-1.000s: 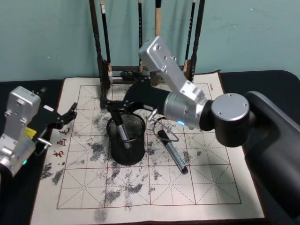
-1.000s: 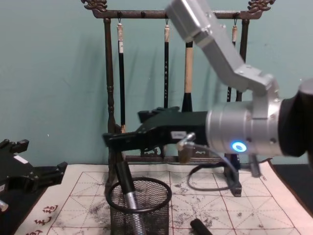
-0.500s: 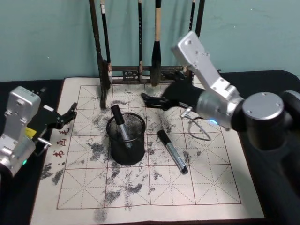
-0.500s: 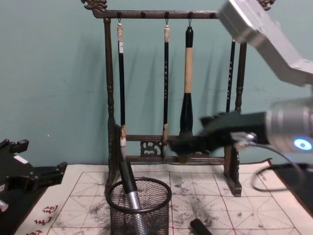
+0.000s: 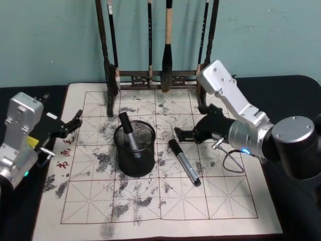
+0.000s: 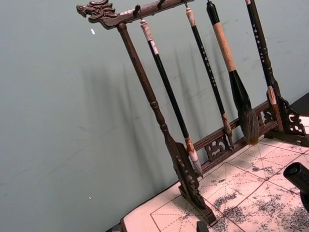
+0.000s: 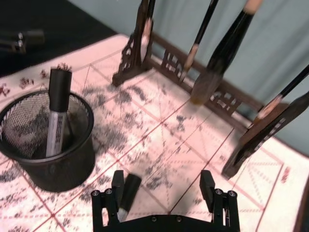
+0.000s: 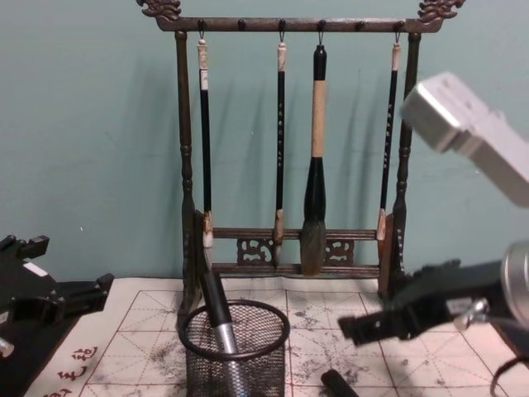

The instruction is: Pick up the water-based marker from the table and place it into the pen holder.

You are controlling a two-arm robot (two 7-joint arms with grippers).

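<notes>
Dark table (image 5: 293,83), bare at the far right and along the left edge. Carries a white mat (image 5: 165,201) covering most of the top, ruled in a red grid, with red characters (image 5: 64,150) down the left margin and grey stains (image 5: 108,161) thickest around the middle and near left. Left of centre on the mat, a black mesh holder (image 5: 131,164), upright. Just right of it, not touching, a marker (image 5: 185,164) flat on the mat, angled from far-left to near-right. Along the mat's far edge, a dark wooden rack (image 5: 150,75), upright, both feet on the mat.
</notes>
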